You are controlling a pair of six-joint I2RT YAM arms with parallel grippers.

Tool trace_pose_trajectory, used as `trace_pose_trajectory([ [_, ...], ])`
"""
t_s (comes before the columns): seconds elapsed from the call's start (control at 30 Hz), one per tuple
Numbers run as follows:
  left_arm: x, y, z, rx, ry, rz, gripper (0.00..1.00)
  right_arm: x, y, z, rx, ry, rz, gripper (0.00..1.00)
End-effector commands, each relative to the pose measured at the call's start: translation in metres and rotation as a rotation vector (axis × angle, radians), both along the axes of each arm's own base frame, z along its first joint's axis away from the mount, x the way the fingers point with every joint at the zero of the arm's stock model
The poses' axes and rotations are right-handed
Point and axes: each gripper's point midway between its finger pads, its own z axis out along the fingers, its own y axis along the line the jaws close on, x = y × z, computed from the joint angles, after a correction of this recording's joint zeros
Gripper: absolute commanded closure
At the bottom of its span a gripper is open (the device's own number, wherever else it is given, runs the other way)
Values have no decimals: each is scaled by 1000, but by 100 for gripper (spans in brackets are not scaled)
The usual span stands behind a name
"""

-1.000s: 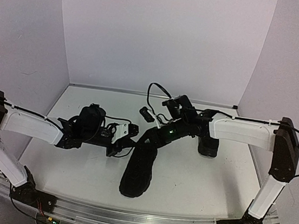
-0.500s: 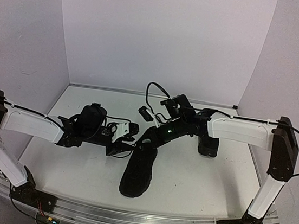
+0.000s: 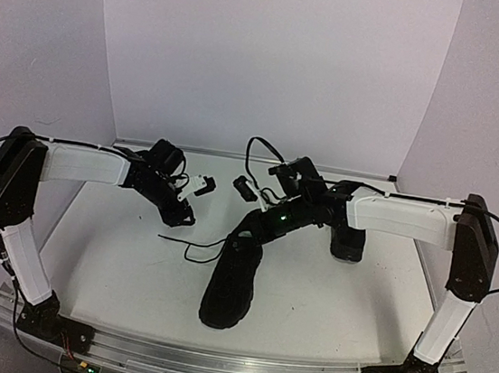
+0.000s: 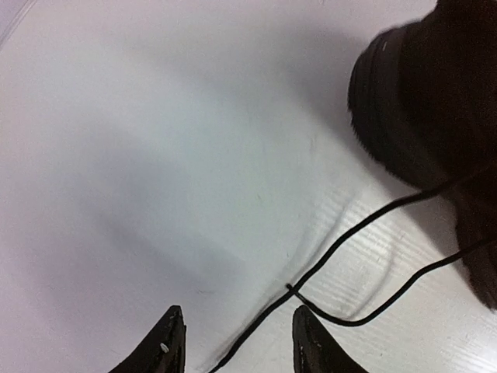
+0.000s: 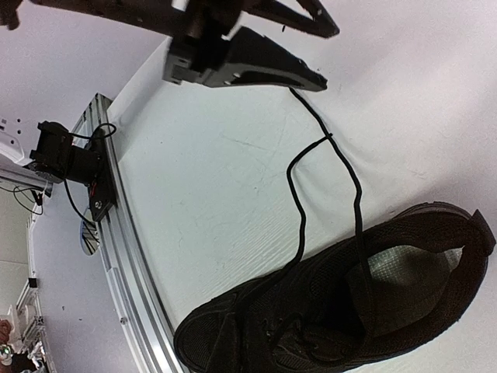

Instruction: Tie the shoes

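Observation:
One of the black shoes (image 3: 228, 284) lies toe towards me in the middle of the table. Its pale insole (image 5: 408, 268) shows in the right wrist view. The other shoe (image 3: 348, 244) stands behind my right forearm. Two thin black lace strands (image 3: 192, 250) run left from the near shoe over the table. My left gripper (image 3: 184, 215) hangs open over a strand (image 4: 349, 233), gripping nothing. My right gripper (image 3: 242, 233) is low over the near shoe's opening. Its fingers are dark against the shoe in its own view, and no view shows whether it grips a lace.
The table (image 3: 326, 305) is white with pale walls on three sides. An aluminium rail (image 5: 124, 249) runs along its near edge. A small black block (image 3: 242, 186) with a looping cable sits on my right wrist. My left gripper's fingers (image 5: 264, 70) cross the top of the right wrist view.
My left gripper has opened, let the lace fall, and drawn back and up to the far left. My right gripper has stayed by the near shoe's opening.

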Motion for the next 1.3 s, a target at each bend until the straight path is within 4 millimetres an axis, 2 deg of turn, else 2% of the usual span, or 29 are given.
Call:
trace_pose_trajectory([
  [0.0,-17,9,-9,57,122,-106,54,2,3,14,25,-20,-12,100],
  [0.2,-22,10,-17,48,187,-199,56,5,5,20,36,-20,-19,100],
  [0.33,-16,16,-29,81,185,-194,59,5,6,18,38,-9,-15,100],
  [0.77,-4,28,-52,176,195,-191,67,6,6,19,51,17,-7,100],
  [0.93,-7,34,-63,224,233,-200,70,6,5,18,49,19,-9,100],
  [1.17,-16,44,-79,289,273,-197,79,9,3,14,44,25,-17,100],
  [1.27,-17,42,-75,273,262,-187,92,12,2,12,40,25,-25,100],
])
